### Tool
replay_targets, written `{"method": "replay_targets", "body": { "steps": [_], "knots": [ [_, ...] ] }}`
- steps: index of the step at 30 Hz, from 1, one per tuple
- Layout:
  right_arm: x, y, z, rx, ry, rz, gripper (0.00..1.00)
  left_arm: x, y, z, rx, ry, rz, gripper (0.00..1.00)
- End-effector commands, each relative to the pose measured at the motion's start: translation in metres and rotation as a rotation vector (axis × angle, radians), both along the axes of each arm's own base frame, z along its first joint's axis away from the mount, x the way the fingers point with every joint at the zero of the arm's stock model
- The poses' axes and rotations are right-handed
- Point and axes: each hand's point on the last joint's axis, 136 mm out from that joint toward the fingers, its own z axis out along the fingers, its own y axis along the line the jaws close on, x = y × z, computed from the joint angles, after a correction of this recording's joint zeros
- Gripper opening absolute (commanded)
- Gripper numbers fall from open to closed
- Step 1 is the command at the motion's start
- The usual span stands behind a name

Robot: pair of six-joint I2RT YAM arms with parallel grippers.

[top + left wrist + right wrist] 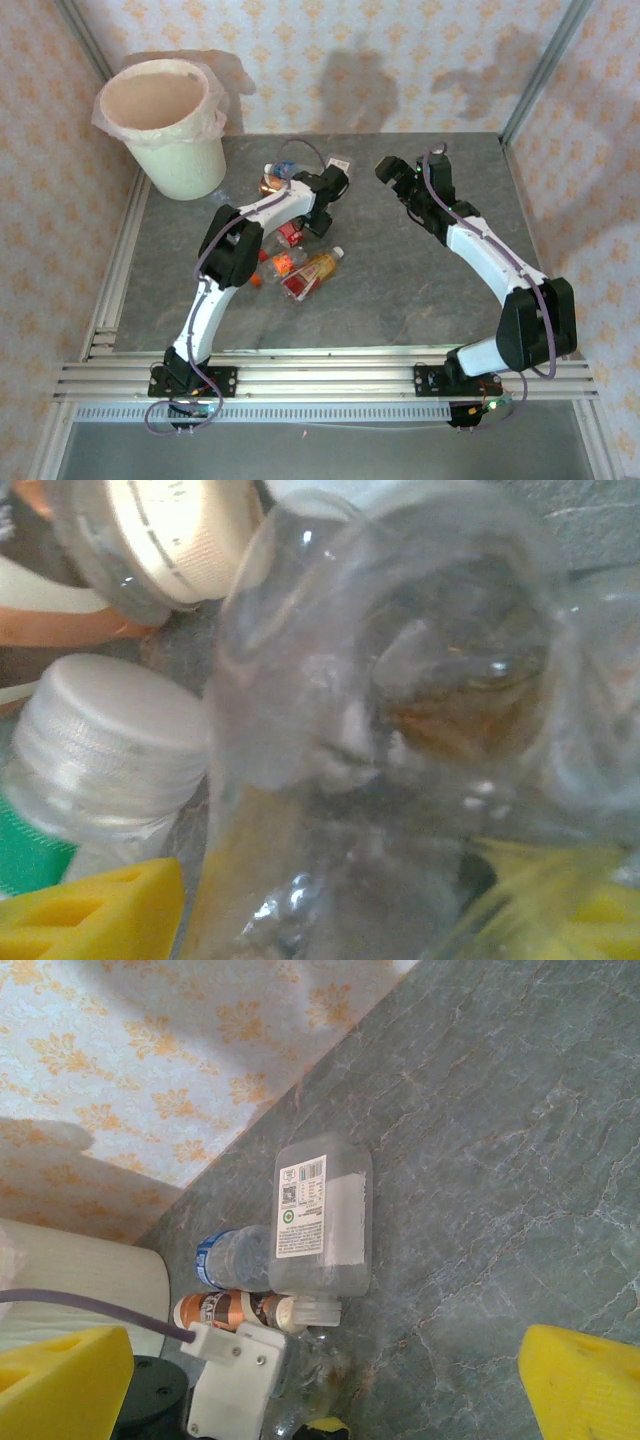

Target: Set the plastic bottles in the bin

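Grey marbled table (400, 290), walled with orange-flowered wallpaper (400, 60). Bin (175, 150): white, pink-lined, upright at the far left corner. Plastic bottles (305, 268): one cluster lying left of the table's centre, another toward the far edge beside the bin, including a square white-labelled bottle (322, 1220) on its side. Left gripper (305, 221): down in the far cluster, jaws half-closed on a clear bottle (380, 730) lodged between its yellow fingers (90, 910). Right gripper (392, 170): toward the far edge, right of centre, jaws wide apart, holding nothing.
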Motion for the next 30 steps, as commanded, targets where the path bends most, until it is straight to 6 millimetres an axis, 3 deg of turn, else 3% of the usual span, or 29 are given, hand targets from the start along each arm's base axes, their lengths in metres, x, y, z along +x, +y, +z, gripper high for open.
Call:
{"method": "replay_targets", "body": {
  "steps": [1, 6, 12, 18, 23, 26, 30],
  "knots": [
    [-0.003, -0.004, 0.010, -0.020, -0.027, -0.009, 0.99, -0.001, -0.007, 0.000, -0.013, 0.024, -0.026, 0.72],
    [-0.003, -0.005, 0.010, -0.023, -0.026, -0.011, 0.99, 0.010, -0.007, 0.019, -0.018, -0.043, -0.025, 0.62],
    [-0.003, -0.004, 0.012, -0.019, -0.033, -0.007, 0.99, 0.025, -0.011, 0.074, -0.059, -0.176, -0.028, 0.55],
    [-0.003, 0.013, 0.019, 0.035, -0.082, 0.077, 0.99, 0.033, -0.012, 0.154, -0.171, -0.358, -0.006, 0.52],
    [-0.005, 0.021, 0.024, 0.050, -0.117, 0.132, 0.99, 0.029, -0.003, 0.239, -0.307, -0.552, 0.025, 0.51],
    [-0.007, 0.020, 0.027, 0.041, -0.126, 0.135, 0.99, 0.025, 0.023, 0.305, -0.387, -0.729, 0.081, 0.51],
    [-0.006, 0.019, 0.027, 0.037, -0.127, 0.126, 0.99, 0.028, 0.075, 0.373, -0.399, -0.990, 0.192, 0.51]
  ]
}}
